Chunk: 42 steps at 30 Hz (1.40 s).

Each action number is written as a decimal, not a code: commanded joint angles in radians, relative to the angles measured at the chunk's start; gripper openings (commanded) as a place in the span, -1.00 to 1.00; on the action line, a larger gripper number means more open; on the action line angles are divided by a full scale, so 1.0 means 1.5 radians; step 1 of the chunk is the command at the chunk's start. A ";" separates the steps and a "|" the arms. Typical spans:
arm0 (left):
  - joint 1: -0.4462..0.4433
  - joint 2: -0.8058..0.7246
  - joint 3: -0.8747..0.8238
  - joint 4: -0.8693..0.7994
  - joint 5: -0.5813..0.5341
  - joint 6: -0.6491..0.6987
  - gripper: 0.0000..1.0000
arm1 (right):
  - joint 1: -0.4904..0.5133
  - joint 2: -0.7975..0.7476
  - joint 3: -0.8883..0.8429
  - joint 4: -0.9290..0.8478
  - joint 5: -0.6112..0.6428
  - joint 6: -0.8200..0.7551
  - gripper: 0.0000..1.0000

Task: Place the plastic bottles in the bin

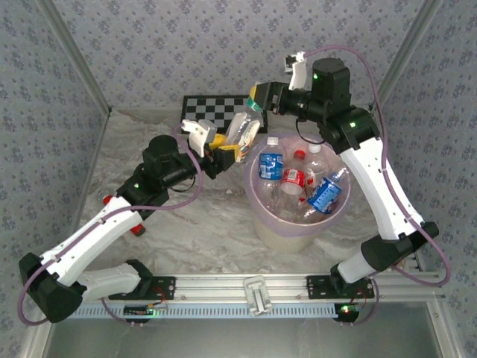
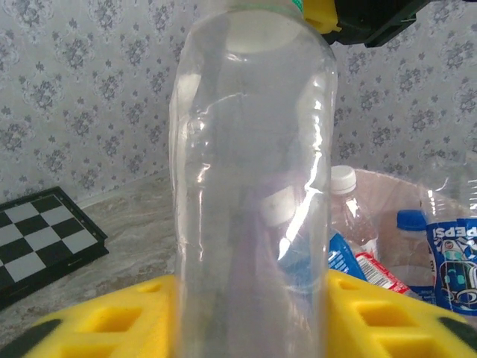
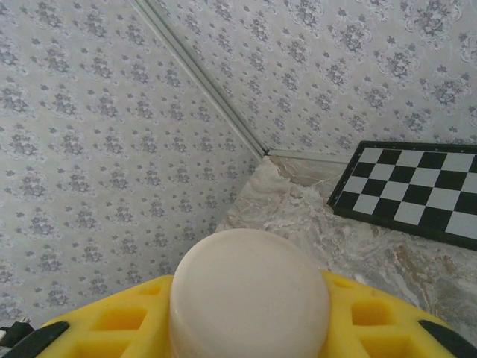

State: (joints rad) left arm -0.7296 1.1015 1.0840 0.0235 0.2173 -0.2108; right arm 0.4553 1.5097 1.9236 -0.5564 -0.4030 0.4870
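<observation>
Marbled counter [image 1: 201,231] carries the bin [image 1: 287,237], part-filled with bottles [image 1: 298,179], near right. Just left of its rim the left pincer [image 1: 222,155] clamps the near end of a clear bottle [image 1: 243,130]. Farther off, the right pincer [image 1: 258,98] is closed on its far end. One grip should let go before the other swings it over the rim.

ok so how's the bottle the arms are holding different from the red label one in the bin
The held bottle hangs in the air beside the bin, gripped at both ends; the red-label bottle lies inside it. The held bottle's body looks bare, while the red-label bottle wears a red label. Both are clear plastic.
</observation>
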 commanded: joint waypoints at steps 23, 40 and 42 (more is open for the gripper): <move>0.001 0.051 0.066 -0.017 0.031 -0.001 0.82 | -0.248 -0.153 0.110 -0.340 -0.155 -0.054 -0.72; 0.003 0.096 0.092 -0.017 0.063 -0.018 0.72 | -0.163 -0.099 -0.047 -0.506 -0.071 -0.108 -0.59; 0.003 0.100 0.095 -0.017 0.066 -0.019 0.71 | -0.161 -0.098 -0.051 -0.517 -0.041 -0.110 -0.45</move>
State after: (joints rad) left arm -0.7311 1.2469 1.1870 -0.0151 0.2863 -0.2291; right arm 0.2085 1.3674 1.8515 -1.2770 -0.5323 0.3477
